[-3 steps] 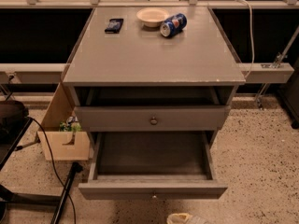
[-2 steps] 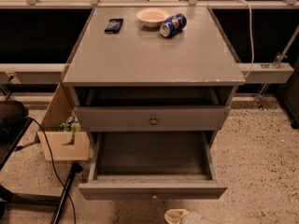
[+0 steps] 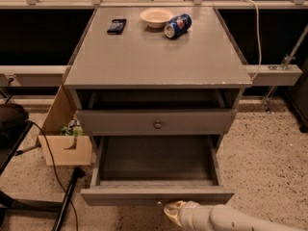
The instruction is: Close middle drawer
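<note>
Grey middle drawer (image 3: 156, 163) stood pulled far out, your gripper (image 3: 174, 211) just below its front, spread or pressed together you couldn't tell.

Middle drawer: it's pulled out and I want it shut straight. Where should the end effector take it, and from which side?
Middle drawer: the centre of its flat front, approached from the front; a central push likely keeps the wide tray straight. The end effector sits just below it.
</note>
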You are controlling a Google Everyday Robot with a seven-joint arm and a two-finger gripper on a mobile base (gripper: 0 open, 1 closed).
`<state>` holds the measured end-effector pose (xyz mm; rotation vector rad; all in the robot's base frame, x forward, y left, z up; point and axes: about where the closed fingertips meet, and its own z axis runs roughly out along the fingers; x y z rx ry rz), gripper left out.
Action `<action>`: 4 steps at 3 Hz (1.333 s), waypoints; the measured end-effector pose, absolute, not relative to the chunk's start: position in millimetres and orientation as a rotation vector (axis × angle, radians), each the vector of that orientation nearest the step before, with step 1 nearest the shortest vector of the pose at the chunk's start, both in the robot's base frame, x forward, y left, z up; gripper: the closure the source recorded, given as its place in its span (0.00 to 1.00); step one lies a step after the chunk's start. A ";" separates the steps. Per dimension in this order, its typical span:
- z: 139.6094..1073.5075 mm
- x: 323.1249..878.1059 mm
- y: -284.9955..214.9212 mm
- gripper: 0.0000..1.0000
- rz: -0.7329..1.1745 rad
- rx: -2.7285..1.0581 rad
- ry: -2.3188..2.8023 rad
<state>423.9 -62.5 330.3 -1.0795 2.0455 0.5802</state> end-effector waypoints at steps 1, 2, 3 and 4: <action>325.4 437.0 -51.6 1.00 0.573 -1.173 2.037; 325.1 436.9 -48.4 0.82 0.577 -1.181 2.034; 325.1 436.9 -48.3 0.51 0.577 -1.181 2.034; 325.0 436.9 -48.3 0.26 0.577 -1.181 2.034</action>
